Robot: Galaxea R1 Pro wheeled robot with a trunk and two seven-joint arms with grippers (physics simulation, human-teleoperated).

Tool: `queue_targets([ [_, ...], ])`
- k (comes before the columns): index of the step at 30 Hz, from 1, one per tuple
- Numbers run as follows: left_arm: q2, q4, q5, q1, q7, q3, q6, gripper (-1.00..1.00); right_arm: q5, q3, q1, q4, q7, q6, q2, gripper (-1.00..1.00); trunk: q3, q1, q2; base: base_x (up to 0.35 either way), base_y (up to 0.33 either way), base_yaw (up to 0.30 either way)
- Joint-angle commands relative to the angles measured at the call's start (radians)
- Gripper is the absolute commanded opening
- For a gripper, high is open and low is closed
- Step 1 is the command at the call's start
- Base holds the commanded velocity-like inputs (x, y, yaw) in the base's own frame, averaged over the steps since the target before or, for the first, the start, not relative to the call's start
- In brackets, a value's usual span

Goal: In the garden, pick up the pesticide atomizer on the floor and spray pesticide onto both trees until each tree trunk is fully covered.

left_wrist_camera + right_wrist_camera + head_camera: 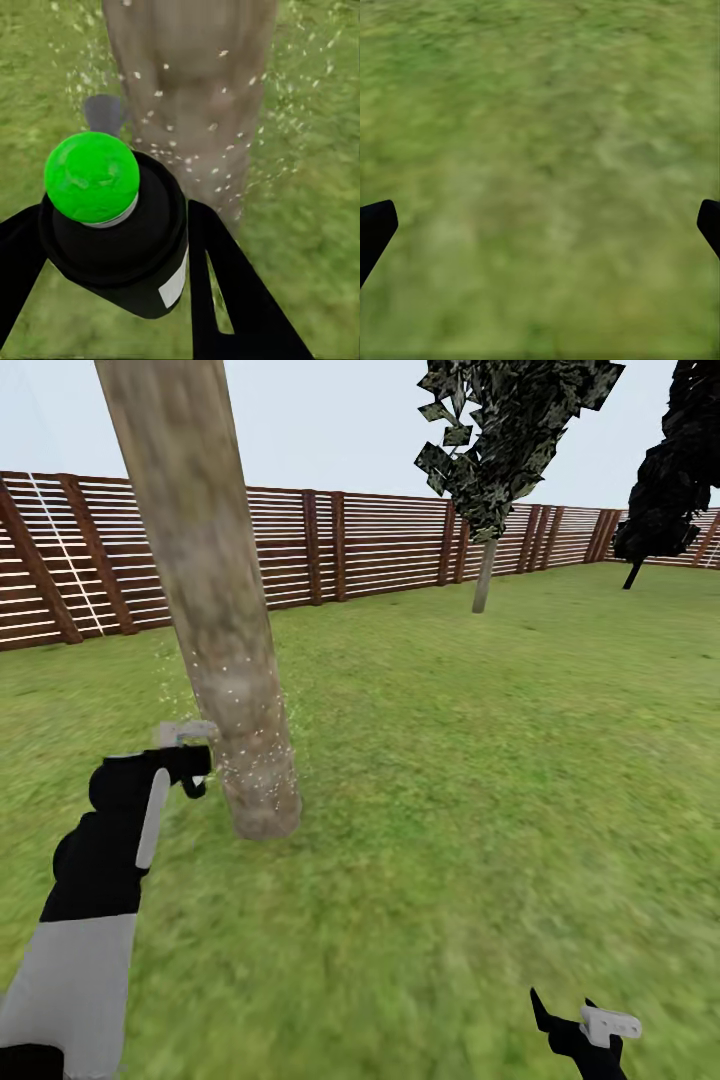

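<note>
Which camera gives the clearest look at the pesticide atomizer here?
The left wrist view: the pesticide atomizer sits close up between the left gripper fingers, green spot facing the camera, white droplets flecking the tree trunk beyond. In the head view it is small and largely hidden. The right wrist view looks at grass.

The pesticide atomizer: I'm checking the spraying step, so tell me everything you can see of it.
The pesticide atomizer is a short black cylinder with a bright green round cap on a pale collar and a whitish label on its side. It sits clamped between the black fingers of the left gripper, aimed at the near tree trunk. It is close to the trunk without touching it. White spray specks float over the bark. In the head view it is too small to make out.
</note>
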Motion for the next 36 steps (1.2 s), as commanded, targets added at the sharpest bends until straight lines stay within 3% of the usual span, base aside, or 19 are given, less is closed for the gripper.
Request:
queue_targets([
  [1,0.021,0.000,0.022,0.009,-0.001,0.015,-0.002,-1.00,0.000,0.000,0.000,0.000,0.000,0.000,0.000,1.00,0.000,0.000,0.000,0.000,0.000,0.000],
  [4,0.022,0.010,0.023,0.047,-0.005,0.013,-0.012,-1.00,0.000,0.000,0.000,0.000,0.000,0.000,0.000,1.00,0.000,0.000,0.000,0.000,0.000,0.000],
  [9,0.022,0.015,0.034,0.209,-0.022,0.001,-0.032,-1.00,0.001,0.001,0.000,0.000,0.001,0.000,0.000,1.00,0.000,0.000,0.000,-0.139,0.000,0.000],
  [10,0.036,0.041,0.026,0.262,-0.155,-0.003,-0.101,-1.00,0.001,0.001,0.000,0.000,0.001,0.000,0.001,1.00,0.000,0.000,0.000,-0.333,0.000,0.000],
  [11,0.052,0.060,0.016,0.272,-0.218,-0.013,-0.127,-1.00,0.001,0.002,0.000,0.000,0.001,0.000,0.001,1.00,0.000,0.000,0.000,-0.335,0.000,0.000],
  [12,0.095,0.101,-0.003,0.280,-0.313,-0.049,-0.163,-1.00,0.002,0.003,0.000,0.000,0.002,0.000,0.001,1.00,0.000,0.000,0.000,-0.337,0.000,0.000],
  [13,0.114,0.125,-0.010,0.283,-0.358,-0.074,-0.186,-1.00,0.003,0.005,0.000,-0.001,0.002,0.001,0.001,1.00,0.000,0.000,0.000,-0.337,0.000,0.000],
  [14,0.150,0.192,-0.029,0.287,-0.446,-0.128,-0.257,-1.00,0.020,0.028,0.000,-0.002,0.002,0.002,0.000,1.00,0.000,0.000,0.000,-0.337,0.000,0.000],
  [15,0.173,0.265,-0.055,0.288,-0.515,-0.162,-0.324,-1.00,0.062,0.089,0.000,-0.008,0.007,0.002,0.001,1.00,0.000,0.000,0.000,-0.338,0.000,0.000],
  [17,0.187,0.375,-0.119,0.283,-0.642,-0.193,-0.424,-1.00,0.157,0.296,-0.012,-0.039,0.013,0.011,0.005,1.00,0.000,0.000,0.000,-0.328,0.000,0.000],
  [18,0.189,0.443,-0.185,0.280,-0.732,-0.200,-0.492,-1.00,0.173,0.377,-0.039,-0.047,0.014,0.025,0.018,1.00,0.000,0.000,0.000,-0.292,0.000,0.000],
  [19,0.188,0.505,-0.241,0.278,-0.792,-0.202,-0.555,-1.00,0.182,0.453,-0.080,-0.050,0.016,0.055,0.045,1.00,0.000,0.000,0.000,-0.209,0.000,0.000],
  [20,0.187,0.605,-0.308,0.276,-0.855,-0.202,-0.660,-1.00,0.191,0.558,-0.137,-0.054,0.042,0.112,0.085,1.00,0.000,0.000,0.000,-0.086,0.000,0.000],
  [22,0.186,0.729,-0.365,0.277,-0.903,-0.208,-0.768,-1.00,0.195,0.658,-0.223,-0.058,0.140,0.171,0.116,1.00,0.000,0.000,0.000,-0.033,0.000,0.000],
  [23,0.187,0.778,-0.432,0.278,-0.978,-0.257,-0.805,-1.00,0.197,0.687,-0.299,-0.063,0.275,0.212,0.146,1.00,0.000,0.000,0.000,-0.007,0.000,0.000],
  [25,0.185,0.799,-0.518,0.278,-1.080,-0.314,-0.823,-1.00,0.198,0.699,-0.360,-0.099,0.399,0.259,0.181,1.00,0.000,0.000,0.000,-0.003,0.000,0.000],
  [28,0.187,0.837,-0.545,0.273,-1.186,-0.357,-0.888,-1.00,0.198,0.702,-0.377,-0.144,0.570,0.273,0.194,1.00,0.000,0.000,0.000,0.000,0.000,0.000],
  [33,0.216,0.817,-0.559,0.267,-1.187,-0.358,-0.893,-1.00,0.196,0.692,-0.376,-0.138,0.565,0.272,0.205,1.00,0.000,0.000,0.000,0.000,0.000,0.000],
  [36,0.214,0.817,-0.559,0.250,-1.184,-0.355,-0.892,-1.00,0.195,0.692,-0.376,-0.137,0.565,0.272,0.200,1.00,0.000,0.000,0.000,0.000,0.000,0.000],
])
